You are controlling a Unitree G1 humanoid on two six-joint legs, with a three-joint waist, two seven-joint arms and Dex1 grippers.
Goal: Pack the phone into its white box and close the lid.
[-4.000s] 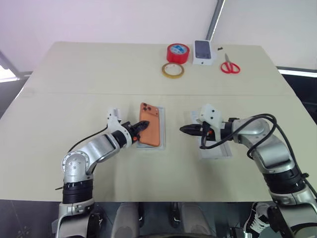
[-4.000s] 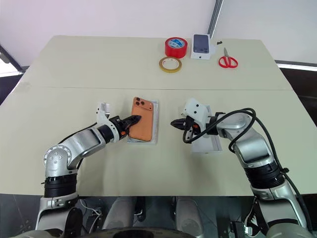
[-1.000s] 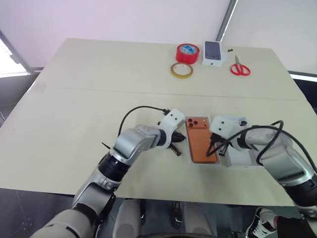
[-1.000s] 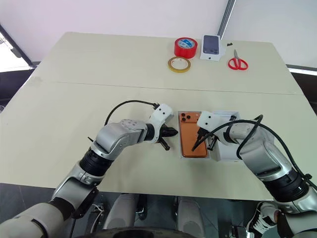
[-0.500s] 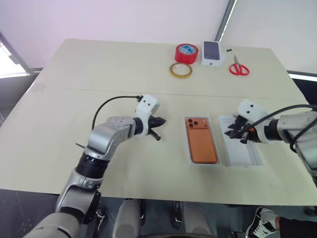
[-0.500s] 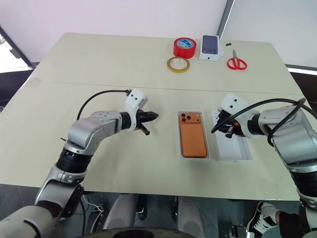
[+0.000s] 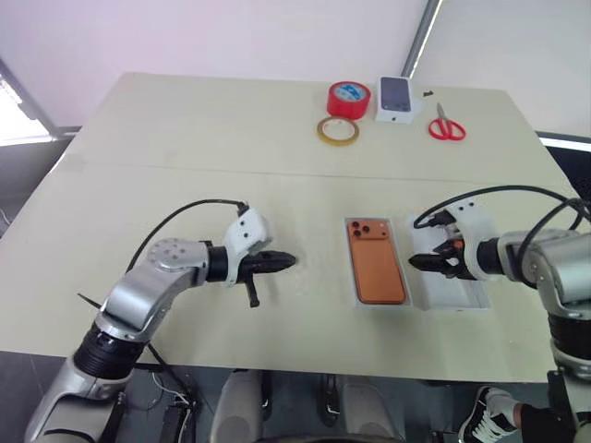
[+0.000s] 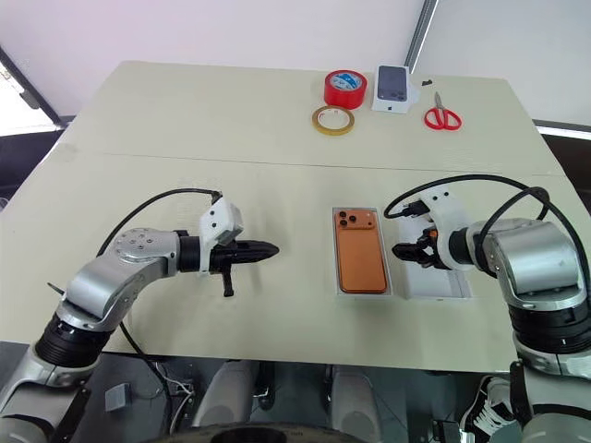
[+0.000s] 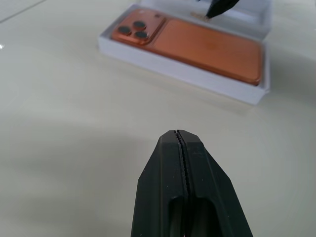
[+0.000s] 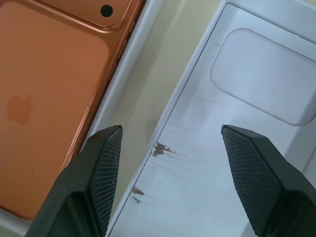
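Lying camera-side up inside the white box [image 8: 361,290]: the phone [image 8: 359,259], packing done. Waiting just beside it, hollow face up: the lid [image 8: 434,286], closing left. Hovering spread wide over its near edge: right gripper [image 8: 403,252]. Idling clenched, well apart: left gripper [image 8: 271,249].

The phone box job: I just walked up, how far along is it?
Done: the phone lies flat inside the white box. In hand: the right gripper, jaws open, hovers over the lid, which lies hollow side up beside the box; the left gripper is shut. Left: grasping the lid, flipping it and closing the box.
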